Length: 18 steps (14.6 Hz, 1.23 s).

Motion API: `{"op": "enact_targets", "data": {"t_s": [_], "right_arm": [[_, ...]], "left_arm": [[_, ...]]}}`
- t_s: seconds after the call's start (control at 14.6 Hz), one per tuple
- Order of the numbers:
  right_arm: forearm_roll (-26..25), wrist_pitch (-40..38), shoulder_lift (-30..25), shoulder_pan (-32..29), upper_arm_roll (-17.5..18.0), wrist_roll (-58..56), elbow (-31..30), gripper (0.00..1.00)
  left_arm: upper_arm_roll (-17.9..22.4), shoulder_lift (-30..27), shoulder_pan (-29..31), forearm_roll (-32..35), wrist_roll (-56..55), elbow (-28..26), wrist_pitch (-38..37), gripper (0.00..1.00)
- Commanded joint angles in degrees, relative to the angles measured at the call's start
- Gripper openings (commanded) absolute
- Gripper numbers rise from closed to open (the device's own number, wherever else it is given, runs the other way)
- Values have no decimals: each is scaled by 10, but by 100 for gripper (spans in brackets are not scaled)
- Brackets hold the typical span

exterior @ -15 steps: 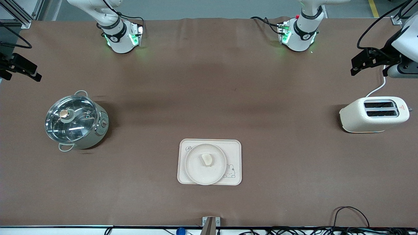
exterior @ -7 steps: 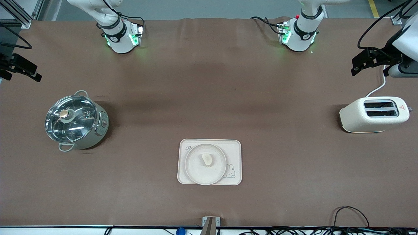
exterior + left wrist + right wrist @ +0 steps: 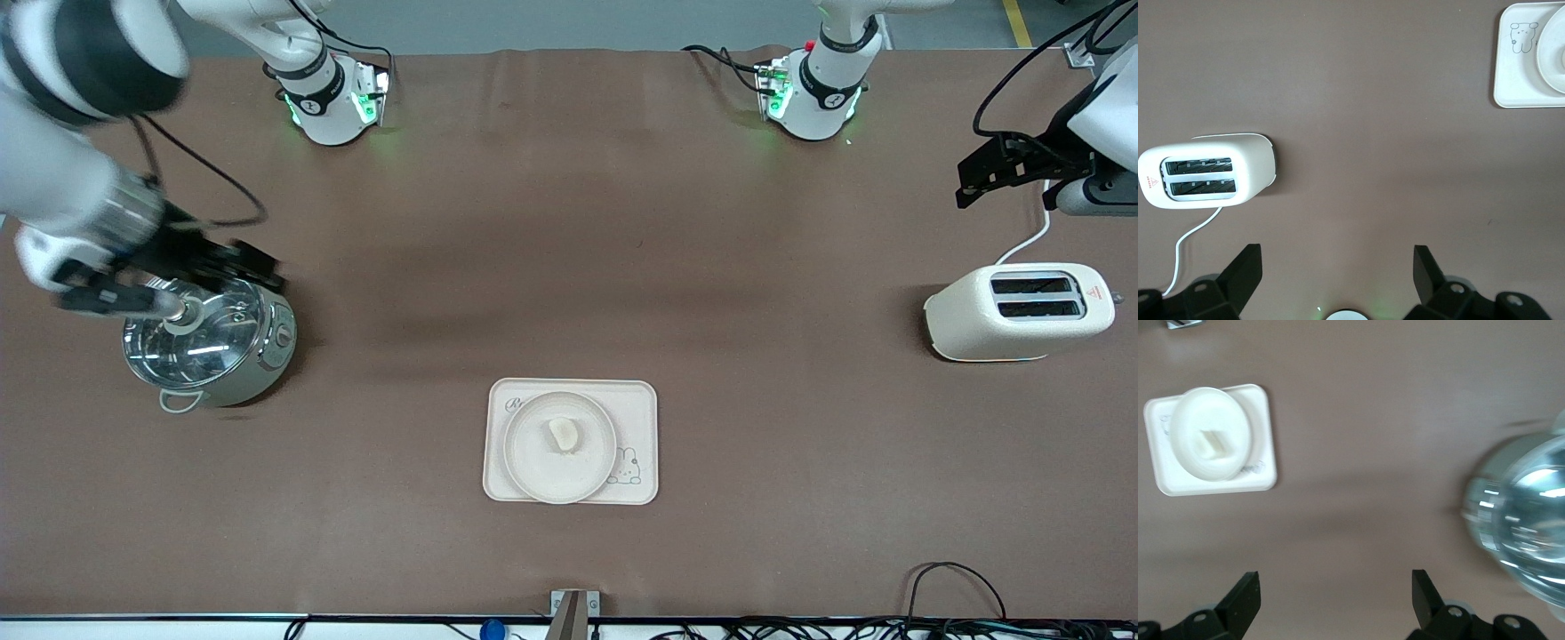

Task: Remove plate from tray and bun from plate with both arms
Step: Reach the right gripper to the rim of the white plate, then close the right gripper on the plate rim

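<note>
Cream on cream on cream: the bun (image 3: 563, 433) lies near the middle of the plate (image 3: 559, 471), and the plate sits on the tray (image 3: 637, 409), covering most of the tray's half toward the right arm's end and part of its lettering, with the little rabbit drawing left bare. The tray rests flat on the brown desk (image 3: 569, 222), nearer to the front camera than the pot (image 3: 206, 333) and the toaster (image 3: 1018, 311).

By these pictures nothing of the task is done. The plate is not yet off the tray and the bun is not yet off the plate; both steps remain.

The right pincer (image 3: 222, 267) hangs over the glass-lidded pot at the right arm's end of the desk, well apart from the tray. Its wrist view shows the two fingers (image 3: 1245, 597) spread wide with nothing between them, the tray and plate small and some way off. The left pincer (image 3: 1009, 169) hangs over the desk edge at the left arm's end, above the toaster's cord; its fingers (image 3: 1245, 270) are likewise wide apart and empty.

My judgement is that both arms are only at the approach: each has the whole reach to the tray ahead of it before any grasp can begin.
</note>
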Motion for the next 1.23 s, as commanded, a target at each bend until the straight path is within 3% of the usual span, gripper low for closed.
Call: {"op": "enact_targets", "data": {"t_s": [0.0,0.27,0.48,0.82,0.96,1.16], "right_arm": [[70,107,93,38,-5,20,9,100],[158,250,216,92,-6,47,44,100],[158,311,308,141,-7,102,104,100],[159,362,419,152,-7,153,209,98],[159,361,447,155,-7,162,249,88],[157,362,462,156,-7,162,261,61]], "left_arm": [[0,10,2,-3,2,14,-9,100],[1,16,3,-3,8,13,-9,100],[3,22,4,-3,10,13,-9,100],[4,26,4,-3,9,13,-9,100],[4,29,4,-3,9,13,-9,100],[5,30,4,-3,10,13,-9,100]]}}
